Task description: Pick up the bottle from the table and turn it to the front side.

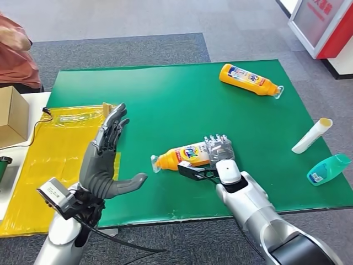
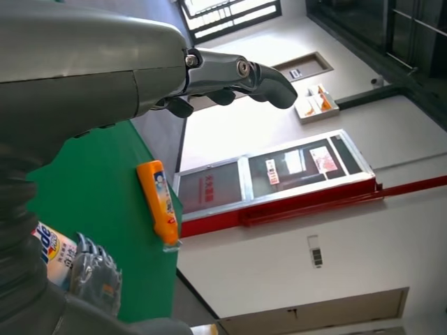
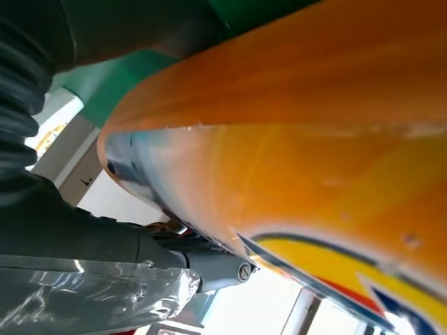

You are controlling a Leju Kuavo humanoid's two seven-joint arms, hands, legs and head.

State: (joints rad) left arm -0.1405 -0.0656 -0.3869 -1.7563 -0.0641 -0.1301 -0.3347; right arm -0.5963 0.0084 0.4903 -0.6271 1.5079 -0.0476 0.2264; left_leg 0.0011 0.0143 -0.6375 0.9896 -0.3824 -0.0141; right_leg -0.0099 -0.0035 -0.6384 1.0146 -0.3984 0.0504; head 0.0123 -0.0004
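1. Right hand [image 1: 219,150] grasps Tide bottle [image 1: 183,156] at its base end; bottle lies on green mat [image 1: 175,99], cap away from palm.
2. We'd firm grip before lifting & rolling label frontward.
3. Left hand [image 1: 109,152] released, fingers spread, well apart.

The right hand [image 1: 219,150] covers the base end of the orange bottle [image 1: 183,156], so its grip underneath is perhaps closed but cannot be confirmed. A person [image 1: 16,49] is cut off at the frame edge.
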